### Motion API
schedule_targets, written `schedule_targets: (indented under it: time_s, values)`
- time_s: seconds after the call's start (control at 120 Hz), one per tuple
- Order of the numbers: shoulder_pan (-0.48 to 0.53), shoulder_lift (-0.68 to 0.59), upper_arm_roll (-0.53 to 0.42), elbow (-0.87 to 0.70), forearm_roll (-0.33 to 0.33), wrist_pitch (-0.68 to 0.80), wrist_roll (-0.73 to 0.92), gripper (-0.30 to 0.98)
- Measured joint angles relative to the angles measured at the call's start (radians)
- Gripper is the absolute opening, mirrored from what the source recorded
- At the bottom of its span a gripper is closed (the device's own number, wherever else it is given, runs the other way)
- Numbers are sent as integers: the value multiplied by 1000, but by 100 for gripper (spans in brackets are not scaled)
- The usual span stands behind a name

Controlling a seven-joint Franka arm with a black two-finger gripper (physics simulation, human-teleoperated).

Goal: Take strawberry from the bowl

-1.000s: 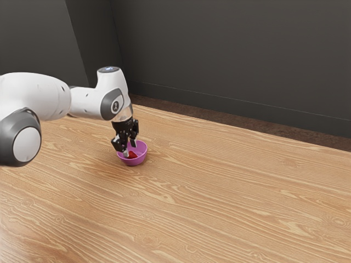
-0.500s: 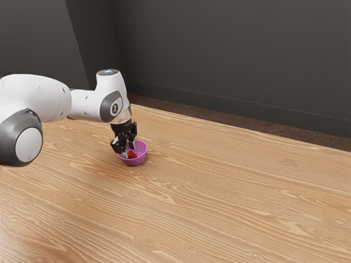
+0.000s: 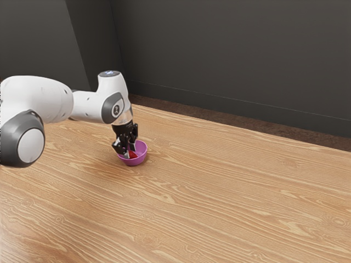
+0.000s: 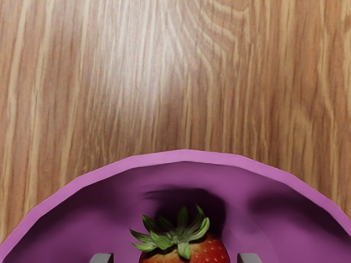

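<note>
the gripper is lowered into the purple bowl, on the side of the bowl toward the exterior view's left. tool state: wide. the two fingertips stand on opposite sides of the strawberry, with a gap visible between each fingertip and the fruit. nothing is clamped.

the strawberry is inside the bowl, below the rim. in the wrist view its green leaves face the camera, with the red, seeded flesh beside them. dark shadows fall on the bowl's inner wall.

the bowl is upright on the wooden bench, set in from the long bench edge that runs beside the dark wall. a strip of brown floor lies between that edge and the wall. the white arm reaches over the bench from the exterior view's left, its hand above the bowl.
</note>
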Motion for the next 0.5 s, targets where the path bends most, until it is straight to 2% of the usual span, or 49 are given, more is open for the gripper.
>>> schedule_targets:
  time_s: [0.5]
  values:
    - [3,17,0,11,0,5,-2,18]
